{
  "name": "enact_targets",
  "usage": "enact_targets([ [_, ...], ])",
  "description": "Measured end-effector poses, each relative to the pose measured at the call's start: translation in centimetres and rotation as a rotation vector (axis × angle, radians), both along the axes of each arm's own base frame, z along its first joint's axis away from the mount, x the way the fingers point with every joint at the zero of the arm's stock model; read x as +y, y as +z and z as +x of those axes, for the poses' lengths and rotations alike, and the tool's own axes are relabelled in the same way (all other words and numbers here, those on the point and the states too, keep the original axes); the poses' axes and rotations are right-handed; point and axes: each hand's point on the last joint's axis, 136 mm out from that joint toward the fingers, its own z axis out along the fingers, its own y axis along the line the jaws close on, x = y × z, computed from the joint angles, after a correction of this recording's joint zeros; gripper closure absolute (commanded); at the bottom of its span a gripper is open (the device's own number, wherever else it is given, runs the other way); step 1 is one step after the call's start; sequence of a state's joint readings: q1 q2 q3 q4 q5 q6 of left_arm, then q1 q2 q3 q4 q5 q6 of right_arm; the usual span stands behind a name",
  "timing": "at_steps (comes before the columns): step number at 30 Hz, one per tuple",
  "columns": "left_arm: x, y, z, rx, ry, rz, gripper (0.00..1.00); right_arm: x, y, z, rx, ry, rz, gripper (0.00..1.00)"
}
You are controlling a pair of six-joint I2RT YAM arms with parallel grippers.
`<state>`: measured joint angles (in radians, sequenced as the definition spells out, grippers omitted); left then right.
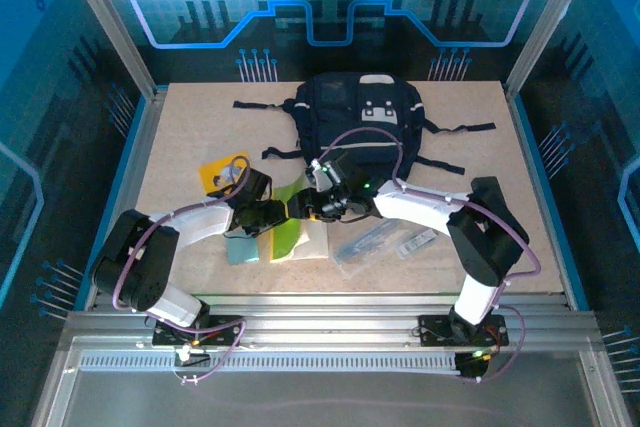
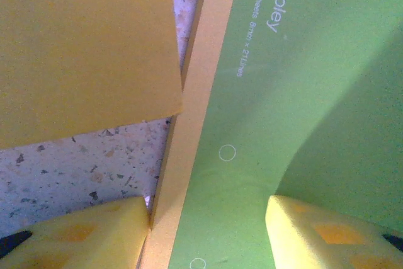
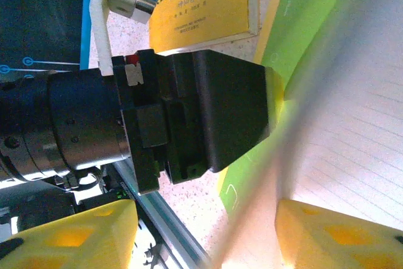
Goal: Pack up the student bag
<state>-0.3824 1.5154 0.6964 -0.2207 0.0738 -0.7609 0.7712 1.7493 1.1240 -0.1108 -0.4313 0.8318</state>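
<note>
Closest to the left wrist camera are the left gripper's (image 2: 208, 237) two yellow foam pads (image 2: 82, 237), spread well apart: one sits over the speckled tabletop (image 2: 75, 162) by the tan edge of a green notebook (image 2: 283, 92), the other over its green cover, which carries small white print. A plain mustard-yellow cover (image 2: 82, 42) lies just beside it, across a narrow gap of table. From the right wrist, the right gripper's (image 3: 204, 237) yellow fingers (image 3: 334, 231) also stand apart, with a blurred pale edge running up between them that I cannot identify. The black body of the left gripper is close in front, above the notebook's green cover and a lined page. A yellow book (image 3: 201, 4) with dark Chinese characters lies beyond it. From overhead, both grippers meet over the papers at the middle of the table, left (image 1: 290, 209) and right (image 1: 322, 202) nearly touching. The student bag (image 1: 350, 117) lies flat at the far side, just behind them, straps splayed outward. A clear plastic sleeve (image 1: 372, 240) rests under the right arm.
</note>
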Motion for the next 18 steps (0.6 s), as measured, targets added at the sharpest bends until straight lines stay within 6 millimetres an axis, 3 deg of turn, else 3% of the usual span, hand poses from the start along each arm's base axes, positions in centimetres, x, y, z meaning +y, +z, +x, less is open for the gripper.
enact_targets([
  [7,0.0,0.1,0.0,-0.003,-0.001,-0.001,0.44,0.2,-2.0,0.3,0.022,-0.003,-0.032,0.44],
  [12,0.0,0.2,0.0,-0.004,-0.001,-0.002,0.42,0.1,-2.9,0.4,0.024,0.0,-0.057,0.73],
  [14,0.0,0.3,0.1,-0.007,0.0,-0.003,0.37,0.1,-3.0,0.5,0.023,-0.005,-0.059,0.95],
  [15,0.0,0.4,0.1,-0.012,-0.001,-0.001,0.33,0.1,-2.9,0.5,0.021,-0.005,-0.061,1.0],
  [18,0.9,1.0,0.0,-0.028,0.018,0.02,0.24,0.1,-2.6,0.8,0.03,-0.014,-0.062,1.0],
])
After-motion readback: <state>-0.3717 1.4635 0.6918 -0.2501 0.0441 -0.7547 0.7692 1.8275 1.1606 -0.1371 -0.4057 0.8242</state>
